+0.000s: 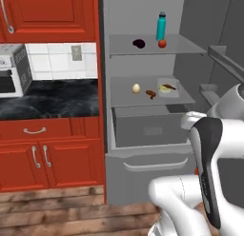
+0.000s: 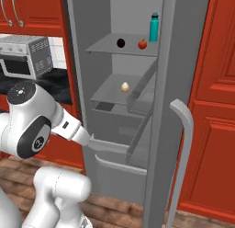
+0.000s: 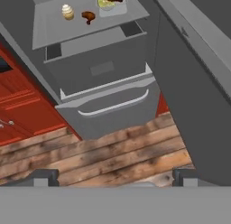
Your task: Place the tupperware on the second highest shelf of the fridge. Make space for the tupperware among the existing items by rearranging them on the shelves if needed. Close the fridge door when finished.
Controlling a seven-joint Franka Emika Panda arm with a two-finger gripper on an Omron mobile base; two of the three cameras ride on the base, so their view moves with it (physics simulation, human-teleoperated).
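Observation:
The fridge [image 1: 143, 173] stands with its fridge door [image 2: 170, 107] swung wide. On the upper shelf [image 1: 190, 48] are a teal bottle [image 1: 161, 25], a red fruit [image 1: 162, 44] and a dark purple lump [image 1: 139, 43]. The lower shelf [image 1: 121, 99] holds a cream cupcake [image 1: 136, 88], a brown piece [image 1: 151, 93] and the white tupperware [image 1: 167, 87] at its right. In the hand view my gripper [image 3: 115, 178] is open with nothing between its fingers. It hangs over the wooden floor, below and in front of the bottom drawer [image 3: 113, 108], well away from the tupperware [image 3: 110, 2].
The door's bar handle [image 2: 181, 130] and inner racks [image 1: 224, 59] jut out to the right of the opening. A black counter [image 1: 57, 102] with a microwave [image 1: 12, 71] lies left of the fridge, over red cabinets [image 1: 47, 159]. Wooden floor [image 3: 103, 151] lies beneath my hand.

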